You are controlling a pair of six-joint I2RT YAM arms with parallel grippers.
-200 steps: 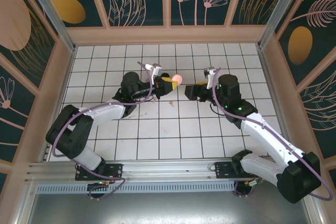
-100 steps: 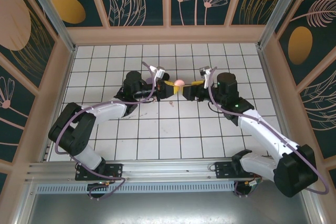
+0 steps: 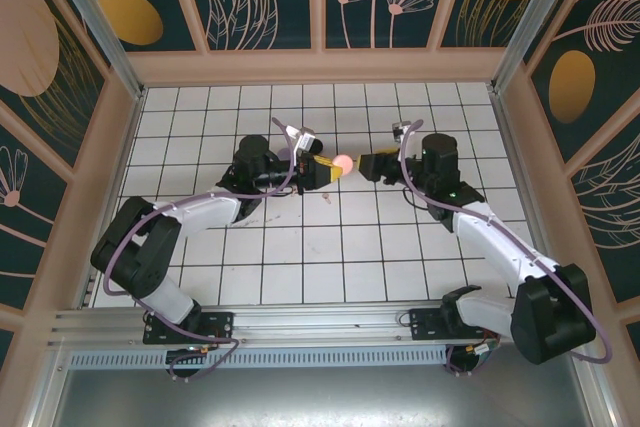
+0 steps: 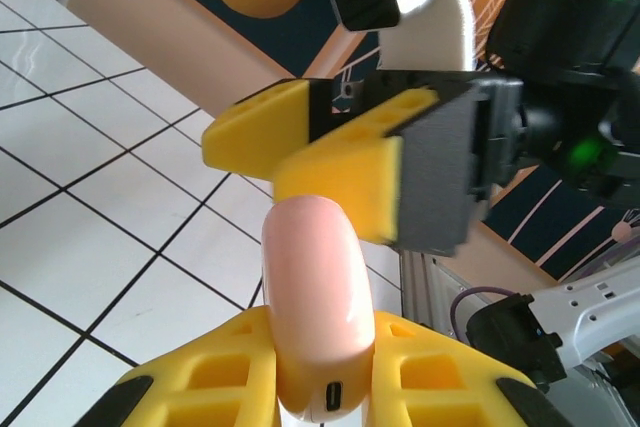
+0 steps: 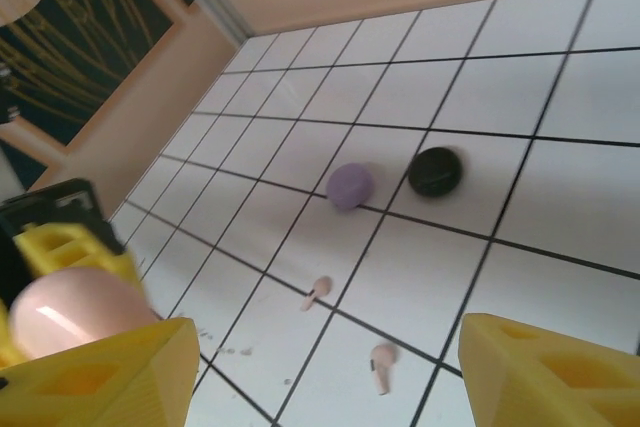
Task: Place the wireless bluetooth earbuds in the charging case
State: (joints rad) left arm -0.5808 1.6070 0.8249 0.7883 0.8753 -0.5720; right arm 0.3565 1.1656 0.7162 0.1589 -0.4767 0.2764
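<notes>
Step in hand: readying the pink charging case (image 4: 315, 287) for its buds. By my judgement this is the lid-opening stage, since the case looks shut.
Left claw (image 3: 328, 168): clenched on the lower half of the pink charging case and holding it upright above the desk (image 5: 560, 97). The end with the small port sits down between its yellow fingers.
Right claw (image 5: 328, 347): released, with its fingers spread wide and nothing between them. It faces the left claw, up close to the free top end of the case.
Contact: in the left wrist view one padded finger of the right claw stands just beside the case top. I cannot tell whether they touch.
Pink earbuds (image 5: 318, 292): two tiny stemmed buds lie loose on the white tiles, near each other and well apart from the raised case.
Other items: a purple disc (image 5: 350, 187) and a black disc (image 5: 436, 171) lie side by side on the desk, further back than the buds.
Progress: early, with no bud seated.
Next move calls for: the right claw to line up squarely on the lid end and pinch lightly. It should then hinge the lid back while the left claw holds firm against the pull.
Risk: the glossy, rounded shell may slip or twist in the grip.
</notes>
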